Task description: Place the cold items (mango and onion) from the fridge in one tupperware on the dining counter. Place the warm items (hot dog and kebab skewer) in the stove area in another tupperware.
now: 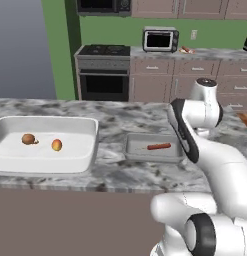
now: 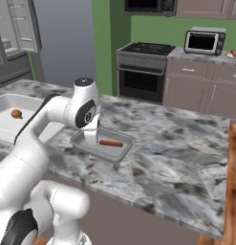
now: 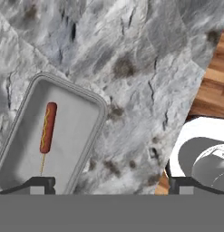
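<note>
On the marble dining counter [image 1: 115,117] a large white tupperware [image 1: 45,120] holds a brown onion [image 1: 28,139] and a yellow-red mango [image 1: 56,145]. To its right, a smaller grey tupperware [image 1: 132,150] contains a red hot dog [image 1: 159,146] with a yellow stripe and a thin stick at one end. My gripper [image 2: 92,138] hangs open and empty high above the counter, on my side of the grey tupperware. Looking down from the hand, the open gripper [image 3: 111,186] sits past the tupperware's [image 3: 77,131] edge, with the hot dog [image 3: 47,128] to the left.
Across the aisle stand a stove [image 1: 104,50] and a toaster oven [image 1: 160,40], with a plate of reddish food [image 1: 185,49] beside it. Wooden floor shows past the counter's right end. The fridge [image 2: 14,28] door is open at the far left.
</note>
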